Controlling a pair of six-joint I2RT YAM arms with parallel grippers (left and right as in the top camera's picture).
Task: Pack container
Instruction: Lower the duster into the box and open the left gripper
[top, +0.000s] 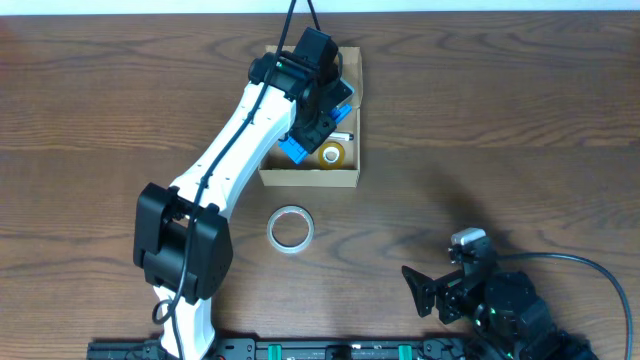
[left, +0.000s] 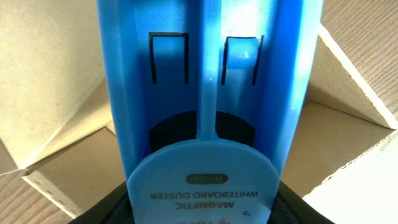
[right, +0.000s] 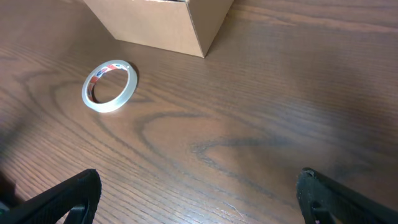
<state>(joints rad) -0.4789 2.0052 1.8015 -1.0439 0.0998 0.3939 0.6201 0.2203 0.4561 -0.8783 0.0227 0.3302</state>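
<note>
The container (top: 310, 180) is an open tan cardboard box at the back middle of the table. My left gripper (top: 305, 140) is over it, half open around a blue magnetic whiteboard duster (top: 296, 150) that hangs inside the box opening. In the left wrist view the duster (left: 205, 93) fills the frame, with the box floor and flaps (left: 62, 68) behind it. A yellowish tape roll (top: 333, 154) lies inside the box. A clear tape roll (top: 290, 229) lies on the table in front of the box, also in the right wrist view (right: 110, 86). My right gripper (top: 430, 290) is open and empty at the front right.
The box corner (right: 186, 31) shows at the top of the right wrist view. The wooden table (top: 520, 130) stretches to both sides. A rail (top: 300, 352) runs along the front edge.
</note>
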